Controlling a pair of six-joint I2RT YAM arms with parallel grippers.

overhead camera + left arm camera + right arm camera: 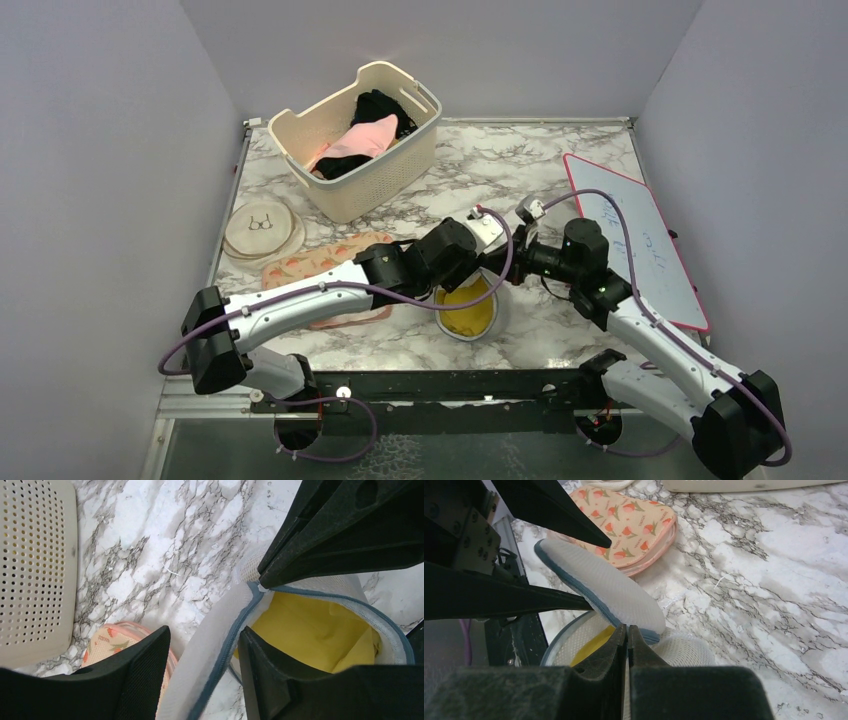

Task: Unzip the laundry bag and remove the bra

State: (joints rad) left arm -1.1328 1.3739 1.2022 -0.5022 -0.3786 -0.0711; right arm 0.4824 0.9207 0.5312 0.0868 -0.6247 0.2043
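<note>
1. The laundry bag (488,325) is found at the near middle of the marble table (545,325), right where the two arms meet. Its zip is undone round much of the dark blue-grey rim.
2. The mesh flap (609,590) is raised off the drum and tilted, and yellow fabric (310,630) is exposed inside the bag, within the rim.
3. The left gripper (205,632) is held with its jaws apart and the flap passed between them. The mesh is laid against one finger and a sliver of space is seen at the other, so no clamp is shown.
4. The right gripper (627,627) is pressed closed, its tips nipped onto the zip rim just where the flap joins the drum.
5. A peach patterned pouch (634,525) is laid flat just beside the bag on the left, and is partly covered by the left arm in the top view.
6. Farther back on the left, a cream disc (262,230) with a bra drawing is set near the pouch; whether the two touch cannot be told.
7. A cream perforated basket (385,185) is placed at the back, with a pink garment (355,145) and black clothing (378,105) heaped in it.
8. A red-edged white board (640,240) is laid along the right side, well apart from the bag.
</note>
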